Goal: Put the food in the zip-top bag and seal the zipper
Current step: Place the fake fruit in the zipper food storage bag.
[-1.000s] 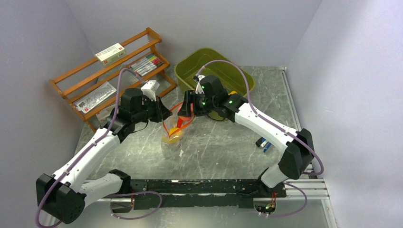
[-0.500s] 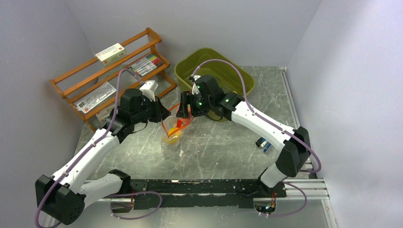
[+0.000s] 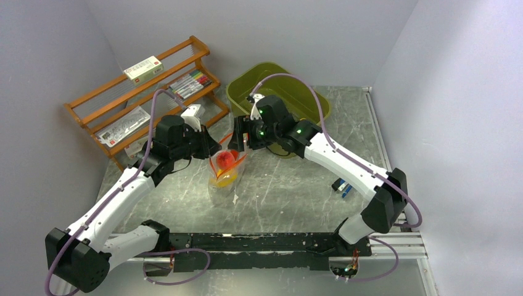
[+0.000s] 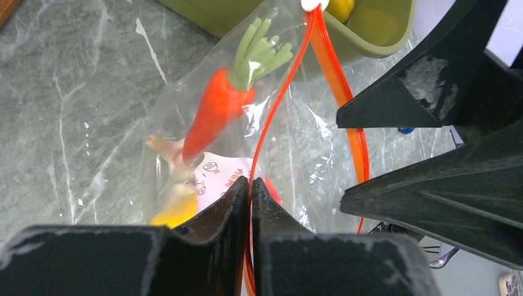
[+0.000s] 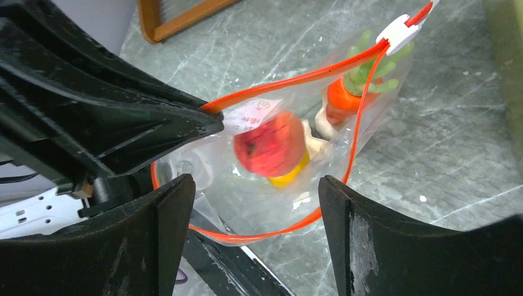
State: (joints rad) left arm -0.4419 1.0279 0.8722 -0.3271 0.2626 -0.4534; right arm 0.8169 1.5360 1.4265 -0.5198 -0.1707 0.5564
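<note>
Pinching the zipper (image 4: 350,117) in the left gripper (image 4: 250,192), bottom centre; holding the right gripper (image 5: 256,185) spread wide. Best taking the limp, slippery zip-top bag (image 5: 271,208) by that stiffer strip.

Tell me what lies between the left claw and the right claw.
The open mouth of the clear bag, with a red round fruit in it; the top view shows this.

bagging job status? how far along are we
Done: carrot, red round fruit and a yellow piece sit inside the zip-top bag. In hand: left gripper pinches the zipper, holding the mouth open; right gripper is open and empty, facing the mouth. Left: another yellow piece shows in the olive-green basket, and the zipper is unsealed, white slider at one end.
</note>
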